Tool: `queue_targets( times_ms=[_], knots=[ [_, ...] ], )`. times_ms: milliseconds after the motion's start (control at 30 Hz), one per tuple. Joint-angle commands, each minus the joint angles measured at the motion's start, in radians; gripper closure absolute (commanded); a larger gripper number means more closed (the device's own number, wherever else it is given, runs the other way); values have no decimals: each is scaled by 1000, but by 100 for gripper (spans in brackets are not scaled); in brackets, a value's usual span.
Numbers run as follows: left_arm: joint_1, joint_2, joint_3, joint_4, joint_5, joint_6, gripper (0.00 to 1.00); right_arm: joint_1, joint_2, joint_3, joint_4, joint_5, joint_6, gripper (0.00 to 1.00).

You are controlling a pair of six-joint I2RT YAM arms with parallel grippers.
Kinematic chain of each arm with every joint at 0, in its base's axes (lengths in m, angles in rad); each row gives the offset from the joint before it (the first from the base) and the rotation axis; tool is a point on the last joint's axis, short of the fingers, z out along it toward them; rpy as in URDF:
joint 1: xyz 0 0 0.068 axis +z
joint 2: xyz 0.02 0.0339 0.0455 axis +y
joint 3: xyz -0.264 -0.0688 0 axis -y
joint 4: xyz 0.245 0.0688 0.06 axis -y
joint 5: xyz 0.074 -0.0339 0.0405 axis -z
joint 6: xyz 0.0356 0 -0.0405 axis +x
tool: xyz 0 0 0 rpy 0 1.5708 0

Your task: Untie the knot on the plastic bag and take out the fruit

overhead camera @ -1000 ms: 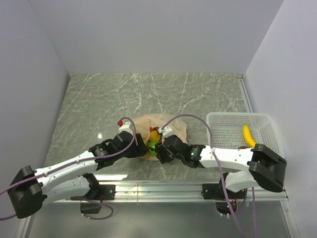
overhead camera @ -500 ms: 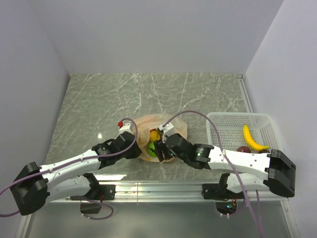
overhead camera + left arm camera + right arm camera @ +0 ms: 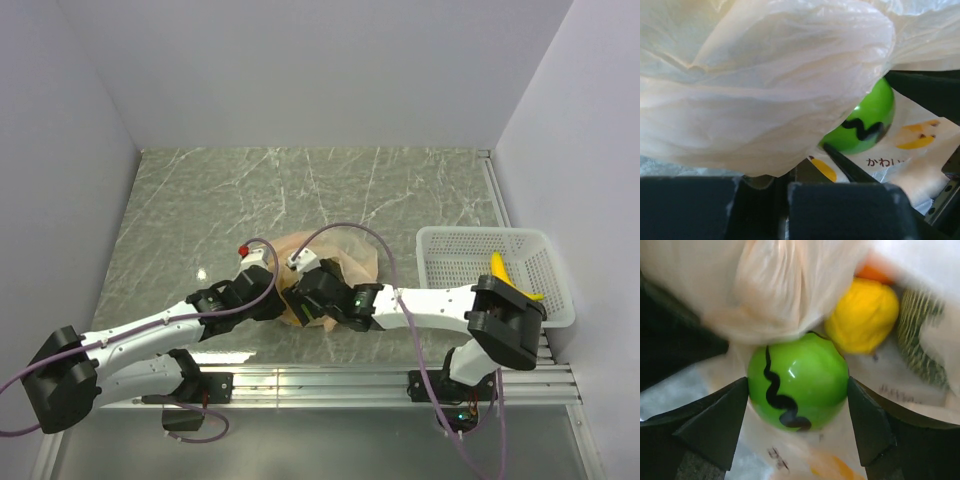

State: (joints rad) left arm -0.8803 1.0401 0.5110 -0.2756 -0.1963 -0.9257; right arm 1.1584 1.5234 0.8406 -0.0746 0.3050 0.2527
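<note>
View from above: a crinkled pale orange bag (image 3: 345,255) lies on a grey marbled worktop (image 3: 200,200). Two robot arms reach in from the bag's near side, and their black wrists hide its near edge. The knot cannot be made out in any view.

Right wrist camera, inside the mouth of the bag: the right end effector (image 3: 797,390) holds a glossy green apple (image 3: 805,372) with a black wavy line on it. One dark finger (image 3: 715,425) lies against each side of the apple. Deeper in the bag, a yellow lemon (image 3: 862,315) touches the apple. Beyond the lemon are a strip of netted melon (image 3: 915,335), cut off by the frame, and a blurred sliver of orange (image 3: 872,272). A fold of bag film hangs over the apple.

Left wrist camera: bag film fills most of the frame. The apple peeks out under the film, half covered. The left end effector (image 3: 781,182) is nearly closed, with a fold of the bag at the narrow gap between its fingers.

The small red bit just left of the bag is part of the left arm. Well to the right of the bag stands a white mesh basket (image 3: 470,250) holding a banana (image 3: 498,270), partly hidden by the right arm.
</note>
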Motion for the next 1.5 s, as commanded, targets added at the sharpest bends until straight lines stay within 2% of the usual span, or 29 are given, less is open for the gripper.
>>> queue_targets(
  times_ms=[0,233,367,600,733,767,800,833,933,1033,1133,1367,1467],
  knots=[
    [3,-5,21,18,3,18,95,-8,49,-6,45,-1,5,17],
    [3,3,23,26,3,21,95,-11,98,-11,73,31,11,20],
    [3,-6,21,16,-12,24,95,-16,89,-23,47,16,16,6],
    [3,-9,14,18,-26,16,94,-19,78,-51,107,-112,14,3],
    [3,-11,14,18,-34,16,95,-20,64,-52,130,-86,7,16],
    [3,-14,12,19,-35,16,95,-19,52,-51,121,-77,7,29],
    [3,-15,12,18,-38,18,95,-19,40,-52,118,-58,7,36],
    [3,-14,14,15,-46,18,96,-19,23,-64,116,-50,10,54],
    [3,-12,17,10,-57,18,96,-20,-87,-107,130,-41,7,87],
    [3,-15,20,7,-66,22,97,-17,-209,-133,121,-47,-9,97],
    [4,-15,24,4,-77,27,98,-20,-360,-167,140,-63,-26,100],
    [4,-9,29,4,-74,16,99,-22,-586,-227,333,-156,-47,100],
    [4,-11,24,16,-63,11,99,-32,-618,-190,343,-153,-62,99]
  ],
)
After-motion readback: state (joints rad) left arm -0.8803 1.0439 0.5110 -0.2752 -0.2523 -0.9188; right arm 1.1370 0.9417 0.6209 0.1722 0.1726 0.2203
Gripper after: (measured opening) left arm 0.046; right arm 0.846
